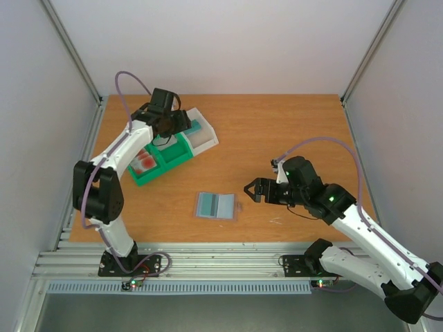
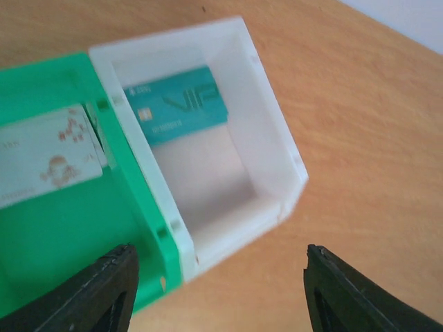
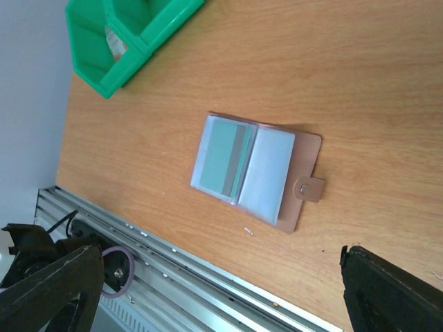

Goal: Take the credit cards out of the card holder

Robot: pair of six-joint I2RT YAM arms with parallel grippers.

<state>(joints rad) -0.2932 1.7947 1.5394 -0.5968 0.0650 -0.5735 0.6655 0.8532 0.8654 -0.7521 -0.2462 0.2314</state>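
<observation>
The card holder (image 1: pixel 216 205) lies open on the table, blue-grey panels with a tan cover and snap tab; in the right wrist view (image 3: pixel 252 169) its left sleeve holds a greenish-teal card (image 3: pixel 223 157). My right gripper (image 1: pixel 250 189) is open and empty, just right of the holder. My left gripper (image 1: pixel 172 124) is open and empty above the green-and-white tray (image 1: pixel 181 155). In the left wrist view a teal card (image 2: pixel 176 105) lies in the white compartment and a pale card with red blotches (image 2: pixel 45 155) lies in the green one. Red-blotched cards (image 1: pixel 144 161) show in the tray's near compartment.
The tray (image 2: pixel 280 162) stands at the back left of the table. A metal rail (image 1: pixel 208 259) runs along the near edge. White walls enclose the table on three sides.
</observation>
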